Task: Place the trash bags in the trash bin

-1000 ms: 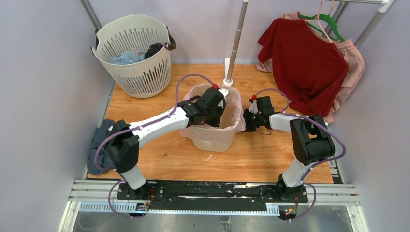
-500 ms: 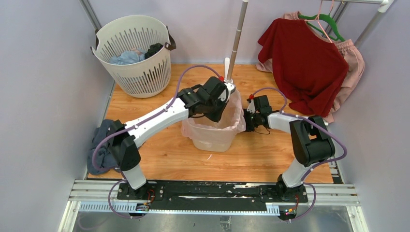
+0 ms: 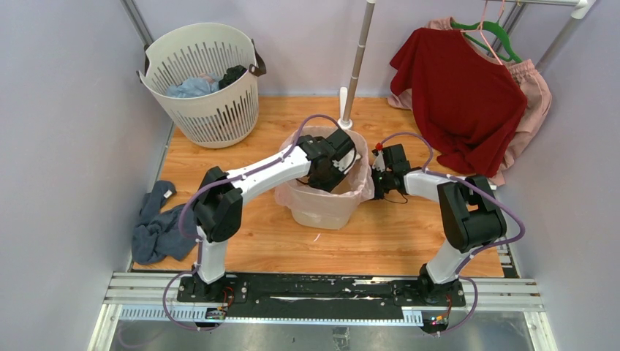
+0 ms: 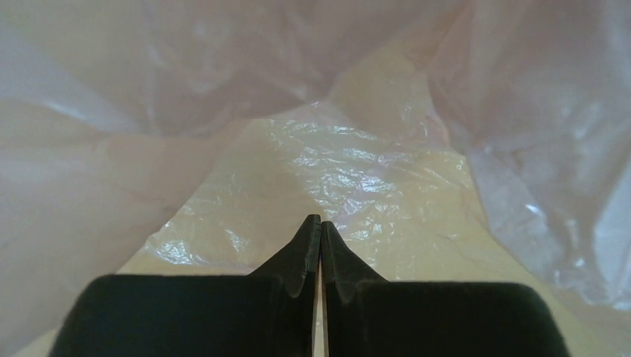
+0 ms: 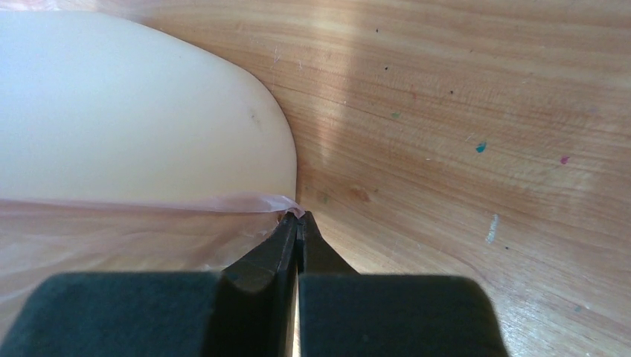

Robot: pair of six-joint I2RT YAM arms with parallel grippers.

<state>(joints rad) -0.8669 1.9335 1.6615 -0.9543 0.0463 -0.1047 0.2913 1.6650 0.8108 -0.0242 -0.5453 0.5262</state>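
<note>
Trash bag in trash bin, basket behind left, cloth near left

My cell's pretty plain: pale lilac walls on three sides, orange-brown wood floor, a white slotted laundry basket back left, and a clothes rail with a red shirt back right.

The left arm was stretched toward the middle of the worktop, wrist bent downward, the left gripper with fingers pressed together. The right arm was folded leftward, the right gripper pinched on the edge of the trash bag.
</note>
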